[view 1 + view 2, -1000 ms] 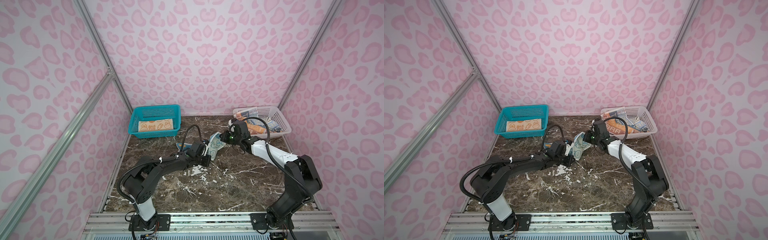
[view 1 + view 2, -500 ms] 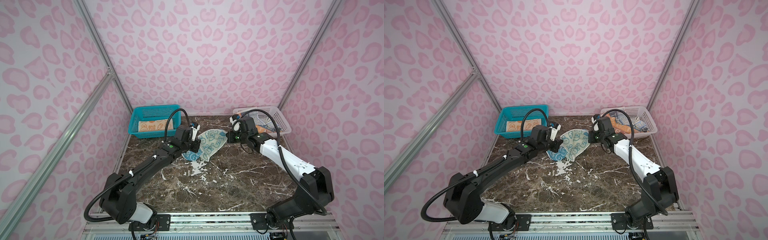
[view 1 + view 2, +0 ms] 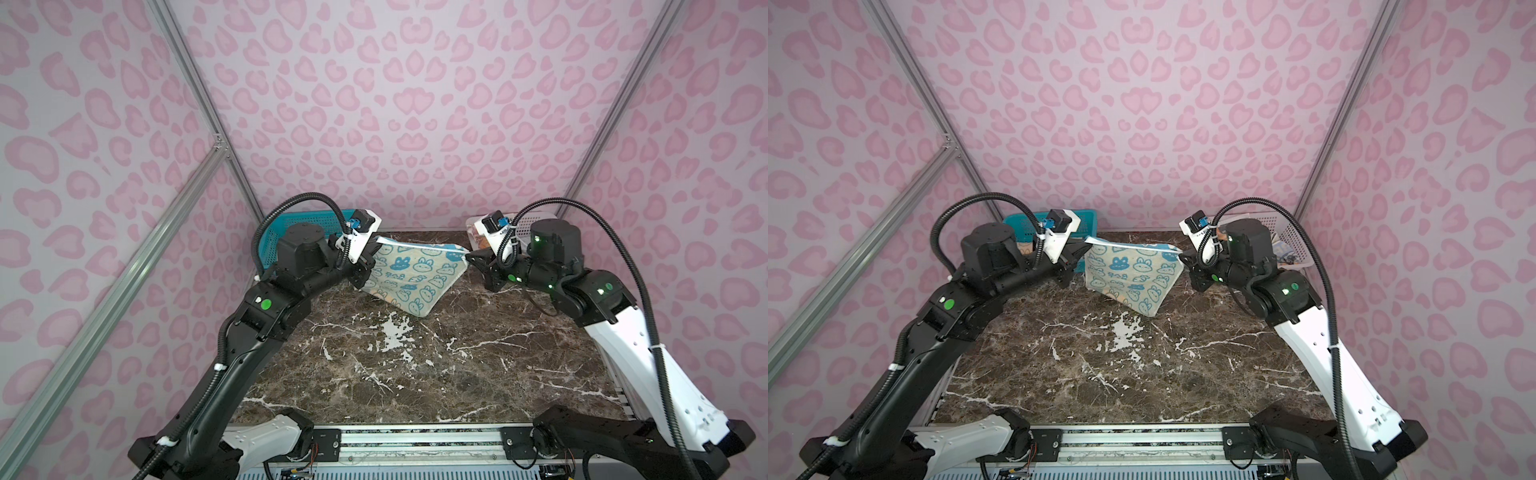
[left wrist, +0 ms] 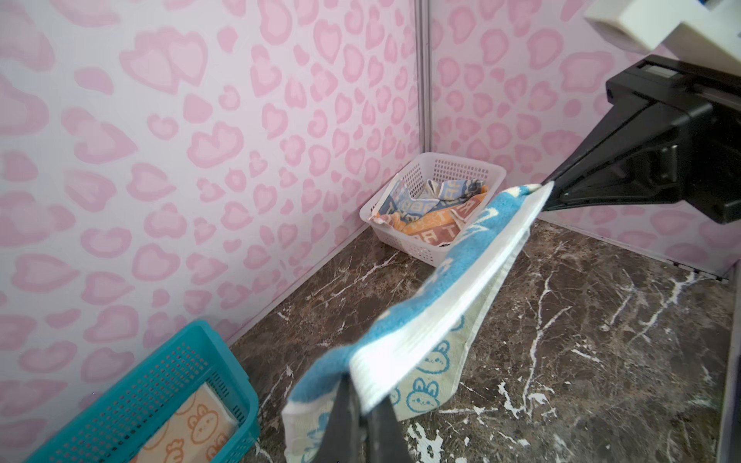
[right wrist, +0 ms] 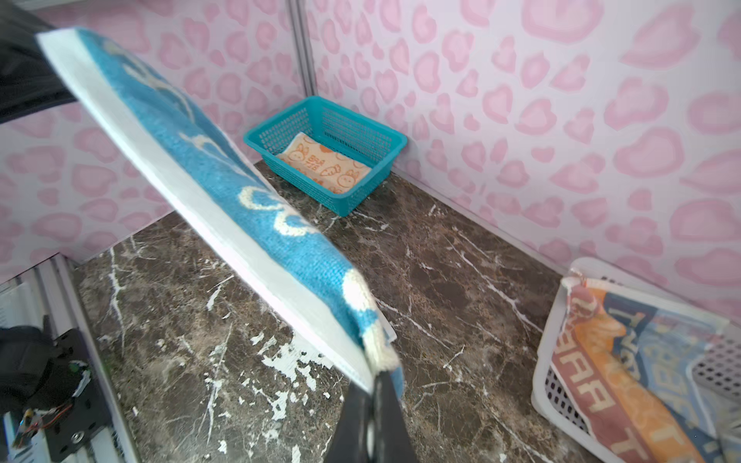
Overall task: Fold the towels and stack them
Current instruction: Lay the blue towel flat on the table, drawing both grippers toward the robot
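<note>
Slippage is looming as the main risk: the blue towel (image 3: 415, 270) is hanging stretched between the arms above the back of the surface (image 3: 415, 374), with the left jaws closed on one top corner and the right jaws closed on the other, each pinching only a thin edge. Its lower corner is drooping toward the surface, and contact cannot be told. Pulling wider would likely be tearing a corner free and dropping the cloth in a heap, while uneven lowering would be skewing the fold. The orange towel (image 5: 324, 164) is lying folded in the teal basket (image 5: 377, 176), and the lettered towel (image 4: 437, 224) is sitting crumpled in the white basket (image 4: 461, 170).
</note>
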Robot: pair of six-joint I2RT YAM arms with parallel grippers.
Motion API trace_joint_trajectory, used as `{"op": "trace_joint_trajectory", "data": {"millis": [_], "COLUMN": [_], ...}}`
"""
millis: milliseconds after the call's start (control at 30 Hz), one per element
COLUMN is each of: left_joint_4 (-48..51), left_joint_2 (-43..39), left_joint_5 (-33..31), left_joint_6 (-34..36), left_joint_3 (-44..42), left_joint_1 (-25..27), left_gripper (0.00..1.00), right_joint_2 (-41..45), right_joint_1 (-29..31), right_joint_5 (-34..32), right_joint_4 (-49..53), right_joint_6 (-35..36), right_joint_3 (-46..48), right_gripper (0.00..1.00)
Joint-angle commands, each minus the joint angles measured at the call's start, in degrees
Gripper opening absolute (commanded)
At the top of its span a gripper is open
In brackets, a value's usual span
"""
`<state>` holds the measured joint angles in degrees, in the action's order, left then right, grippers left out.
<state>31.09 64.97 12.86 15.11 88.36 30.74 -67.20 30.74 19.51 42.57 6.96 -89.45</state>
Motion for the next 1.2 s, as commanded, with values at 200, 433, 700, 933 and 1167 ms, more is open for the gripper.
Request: {"op": "trace_joint_trajectory", "data": {"millis": [200, 433, 700, 933, 1167], "left_joint_4": [2.45, -0.63, -0.77, -4.31, -4.59], "left_joint_2": [-8.04, -5.41, 7.59, 23.40, 38.09], "left_joint_5": [10.52, 5.64, 2.23, 3.57, 4.15], "left_joint_6": [2.92, 2.10, 0.12, 0.24, 1.09], "left_joint_3": [7.32, 8.17, 4.96, 3.82, 8.04], "left_joint_1": [1.16, 1.14, -2.85, -7.70, -10.85], "left_gripper": [0.04, 0.04, 0.04, 0.04, 0.04], "right_joint_2": [5.35, 6.13, -7.80, -25.35, -35.83], "right_joint_1": [13.17, 10.88, -7.16, -11.07, -11.57], "right_joint_5": [-3.31, -11.00, 0.02, -2.62, -6.14], "right_joint_4": [6.12, 1.08, 5.28, 3.47, 2.94], "right_joint_6": [2.38, 0.93, -4.24, -4.59, -1.48], "right_joint_3": [-9.95, -7.52, -7.23, -7.78, -12.76], "right_gripper": [0.00, 0.00, 0.00, 0.00, 0.00]}}
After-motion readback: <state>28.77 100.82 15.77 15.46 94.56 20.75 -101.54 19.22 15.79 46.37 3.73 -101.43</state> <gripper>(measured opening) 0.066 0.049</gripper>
